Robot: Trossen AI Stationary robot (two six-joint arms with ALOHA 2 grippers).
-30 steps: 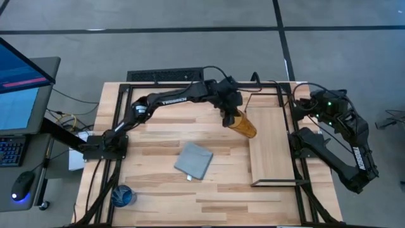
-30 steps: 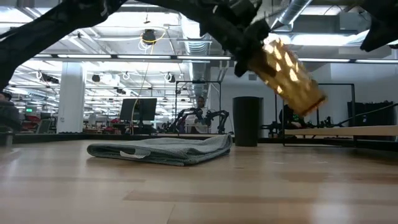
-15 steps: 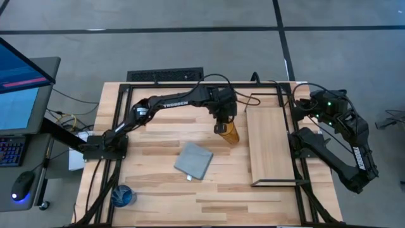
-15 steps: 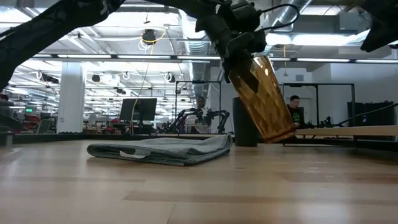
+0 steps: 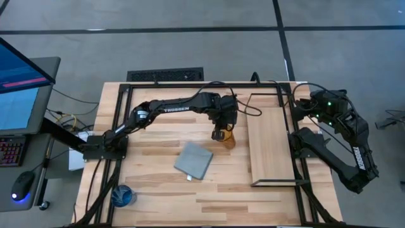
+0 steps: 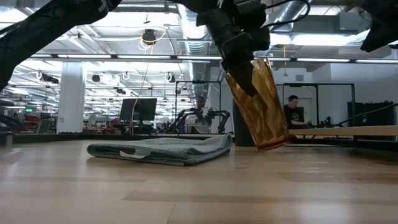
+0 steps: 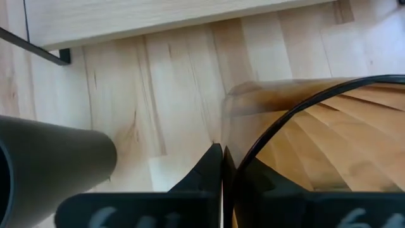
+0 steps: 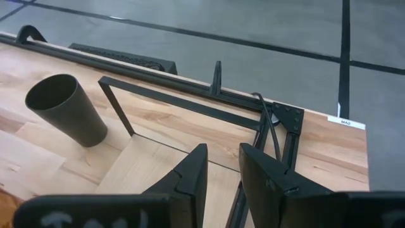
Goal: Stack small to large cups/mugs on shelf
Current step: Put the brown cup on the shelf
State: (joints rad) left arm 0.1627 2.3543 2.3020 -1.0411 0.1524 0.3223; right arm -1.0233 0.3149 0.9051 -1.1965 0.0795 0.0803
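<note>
My left gripper [image 5: 221, 131] is shut on the tall amber tumbler [image 6: 258, 102], just left of the shelf [image 5: 269, 142], a light wood board in a thin black wire frame. The black cup [image 8: 66, 109] stands on the table by the shelf's far left corner; it also shows in the left wrist view [image 7: 50, 161]. The short blue cup [image 5: 123, 196] stands at the table's near left corner. My right gripper [image 8: 223, 168] is open and empty, above the shelf's far right corner. My left gripper pinches the tumbler's rim wall [image 7: 235, 166], one finger [image 7: 212, 168] outside and one finger [image 7: 253, 180] inside the mouth. The fingers come from above, pointing down. The tumbler hangs below them, mouth up and slightly tilted, its base [image 6: 273, 144] close to the tabletop; whether it touches, I cannot tell.
A grey-blue folded cloth [image 5: 193, 160] lies on the table near the tumbler, toward the near edge; it also shows in the low view [image 6: 161, 149]. The table's black frame rails [image 5: 126, 120] run along its sides. A monitor and keyboard stand off the table to the left.
My left gripper has moved away from the shelf, toward the table's near edge and down, still shut on the tumbler. The tumbler has swung from a strong slant, base pointing at the shelf, to nearly upright with its base low over the table.
</note>
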